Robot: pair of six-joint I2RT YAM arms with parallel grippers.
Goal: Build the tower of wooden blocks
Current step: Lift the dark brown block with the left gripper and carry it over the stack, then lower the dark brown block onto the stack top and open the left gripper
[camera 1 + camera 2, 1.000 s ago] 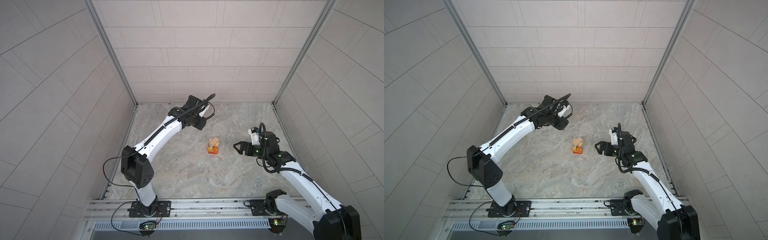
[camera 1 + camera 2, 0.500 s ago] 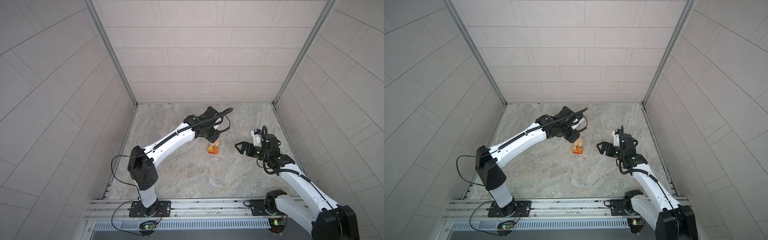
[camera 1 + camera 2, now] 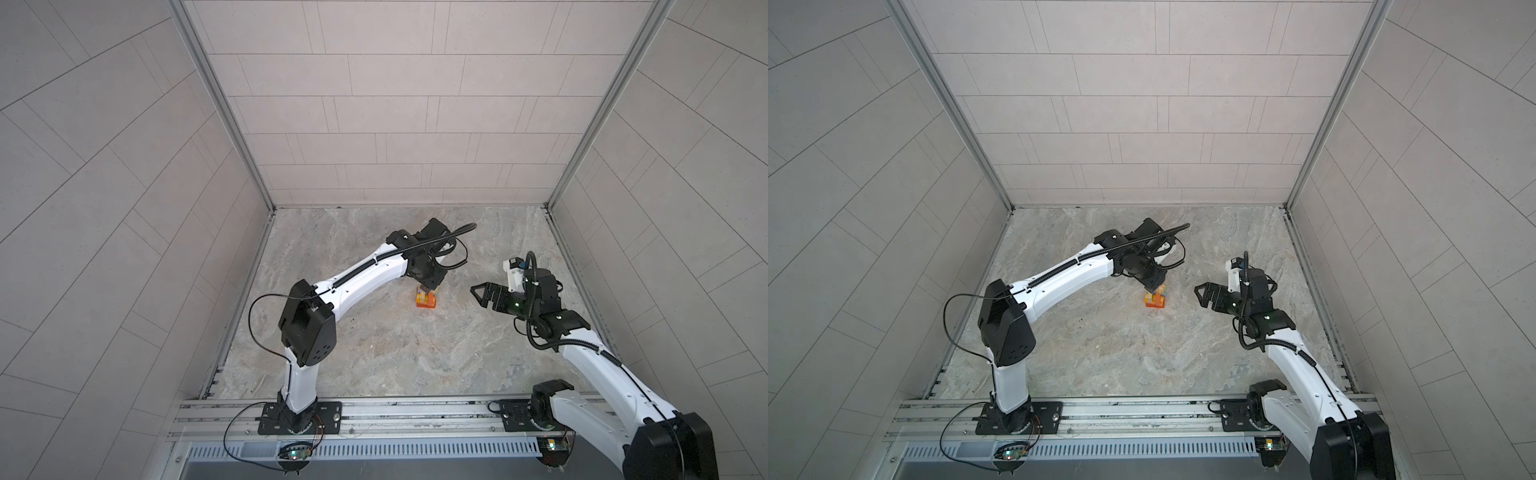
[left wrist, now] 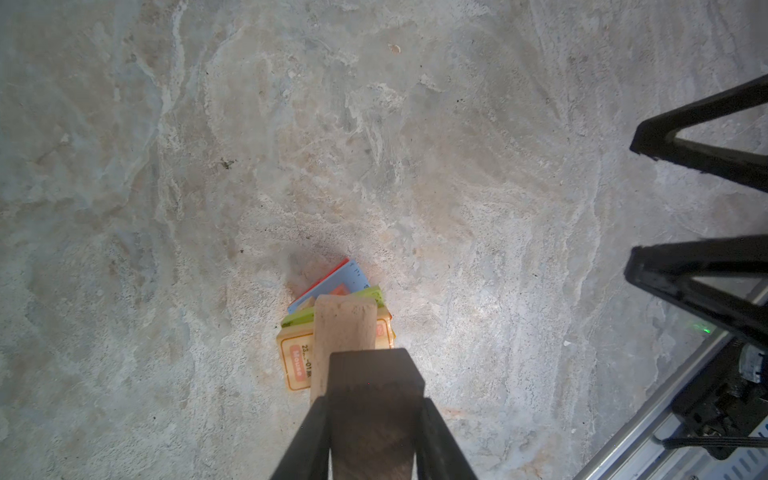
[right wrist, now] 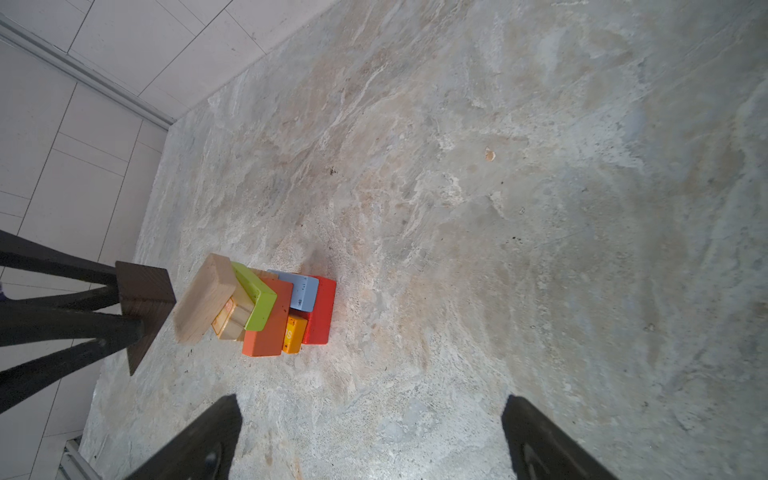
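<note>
Marbled stone floor [image 3: 374, 349]; tower [image 5: 266, 309] stands mid-floor, red block apparently lowest.

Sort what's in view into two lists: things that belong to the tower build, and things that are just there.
Belongs to the job:
- tower of coloured bricks
- tan block topmost on it
- dark brown block, held above the tower
- left gripper, shut on that block
- right gripper, open, off to the side

Just there:
- stone floor
- tiled walls
- base rail

Robot lab test cell. Pale tiled walls [image 3: 399, 104] enclose a stone-patterned floor [image 3: 395, 357]. Two arms mount on an aluminium rail [image 3: 395, 415].
</note>
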